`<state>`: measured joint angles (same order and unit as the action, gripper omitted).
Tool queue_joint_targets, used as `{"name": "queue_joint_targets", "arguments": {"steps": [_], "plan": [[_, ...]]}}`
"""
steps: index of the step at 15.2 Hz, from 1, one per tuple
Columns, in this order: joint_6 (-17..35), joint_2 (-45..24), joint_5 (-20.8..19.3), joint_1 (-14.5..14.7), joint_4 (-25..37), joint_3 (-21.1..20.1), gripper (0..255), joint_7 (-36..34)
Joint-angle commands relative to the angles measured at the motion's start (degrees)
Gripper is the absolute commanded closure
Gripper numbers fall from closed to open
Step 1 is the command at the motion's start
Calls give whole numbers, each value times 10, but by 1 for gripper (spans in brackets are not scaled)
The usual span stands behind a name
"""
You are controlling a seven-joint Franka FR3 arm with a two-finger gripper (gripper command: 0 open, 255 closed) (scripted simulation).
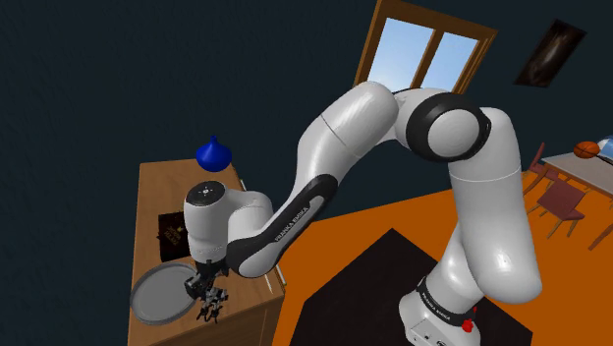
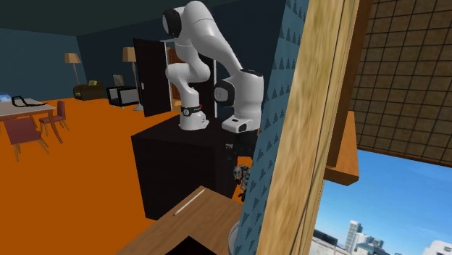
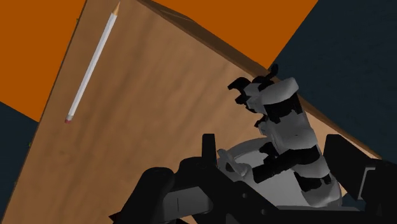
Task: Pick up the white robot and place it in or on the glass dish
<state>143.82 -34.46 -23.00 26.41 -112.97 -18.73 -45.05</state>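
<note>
The toy robot [image 3: 286, 127], white and grey with black joints, sits between my two fingers, which clasp it from both sides. In the shoulder view my gripper [image 1: 206, 287] points down near the front corner of the wooden table [image 1: 167, 187], and the robot [image 1: 210, 307] hangs from it just off the right rim of the round grey dish [image 1: 147, 310]. The table surface looks some way below the robot in the wrist view. From the second exterior view the gripper [image 2: 236, 153] and robot [image 2: 242, 177] show beside a patterned wall edge.
A pencil [image 3: 92, 60] lies on the table near its far edge. A blue bulb-shaped vase [image 1: 212, 152] stands at the table's back, and a dark box [image 1: 174, 231] sits behind the dish. Orange floor surrounds the table.
</note>
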Motion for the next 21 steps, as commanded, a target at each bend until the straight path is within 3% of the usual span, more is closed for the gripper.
{"name": "queue_joint_targets", "arguments": {"steps": [1, 11, 17, 21], "plan": [[-10, 13, 6, -4, -3, -6, 255, 5], [-61, 73, 40, -23, -9, -31, 255, 29], [-163, -17, 40, -3, 181, -21, 255, 58], [-243, -94, 38, 20, 342, -13, 255, 81]]}}
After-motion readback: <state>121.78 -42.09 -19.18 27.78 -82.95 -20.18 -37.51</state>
